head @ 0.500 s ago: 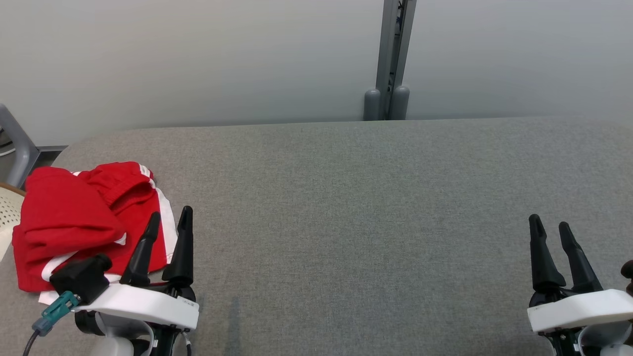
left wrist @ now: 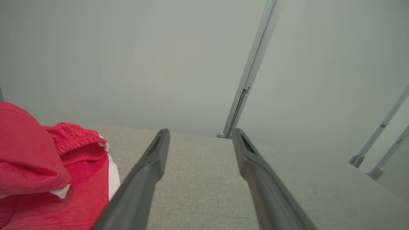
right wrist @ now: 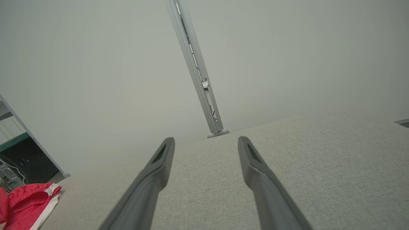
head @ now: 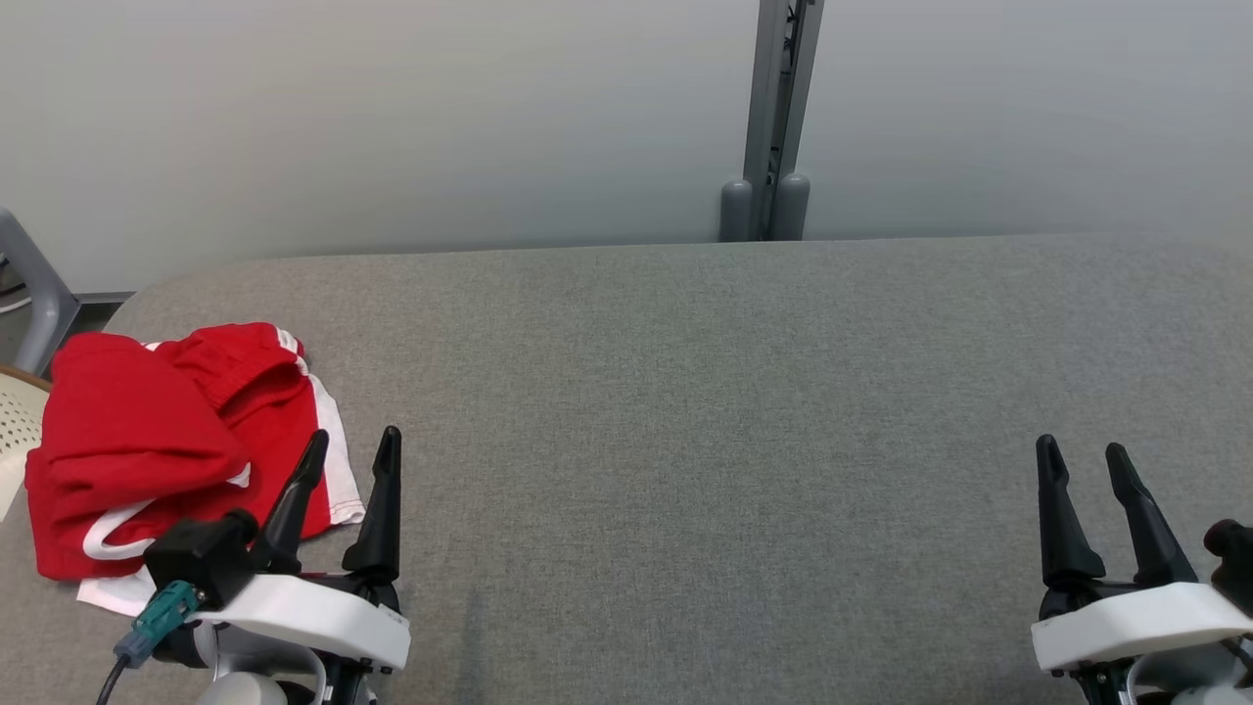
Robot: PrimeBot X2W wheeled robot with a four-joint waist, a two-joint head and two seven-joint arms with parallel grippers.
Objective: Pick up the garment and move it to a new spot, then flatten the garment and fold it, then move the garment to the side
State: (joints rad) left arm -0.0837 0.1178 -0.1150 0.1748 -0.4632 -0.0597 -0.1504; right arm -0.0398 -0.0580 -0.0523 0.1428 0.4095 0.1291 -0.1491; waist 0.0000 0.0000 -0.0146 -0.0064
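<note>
Grey woven tabletop (head: 685, 392) ahead of me, its far-left corner rounded. Plain pale wall (head: 392, 117) behind it. One upright grey post (head: 780, 88) stands against that wall, with two rounded grey caps (head: 736, 208) at its foot, just past the tabletop's far edge. Far left: a slanted grey metal leg (head: 34, 284). Below it, a cream perforated panel (head: 15, 421), cut off by the frame. Right wrist view, low left: dark equipment (right wrist: 22, 159) with cables.
</note>
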